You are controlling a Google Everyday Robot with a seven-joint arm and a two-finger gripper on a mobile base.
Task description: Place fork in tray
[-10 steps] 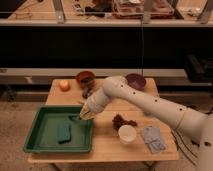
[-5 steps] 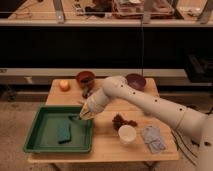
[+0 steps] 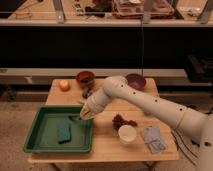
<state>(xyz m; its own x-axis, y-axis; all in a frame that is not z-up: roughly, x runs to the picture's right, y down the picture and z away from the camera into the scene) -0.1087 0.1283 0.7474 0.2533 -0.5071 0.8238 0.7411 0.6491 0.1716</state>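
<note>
Wooden table (image 3: 107, 145), light in colour, stands in front of dark shelving, with a large shallow green plastic tray (image 3: 36, 134) on its left half. A white robot arm (image 3: 150, 102) reaches in from the right and bends down toward the tray's upper right corner. Its gripper (image 3: 83, 116) hangs just above the inside of that corner. A thin grey metal fork (image 3: 76, 118) shows as a faint sliver at the gripper's tip, over the tray; whether the gripper grasps it cannot be told. A flat teal rectangular object (image 3: 64, 132) lies inside the tray. Elsewhere on the table are an orange round fruit (image 3: 64, 85), a reddish-brown bowl (image 3: 85, 78), a purple bowl (image 3: 135, 81), a dark clustered object (image 3: 120, 121), a white cup (image 3: 127, 134) and a grey packet (image 3: 152, 139).
</note>
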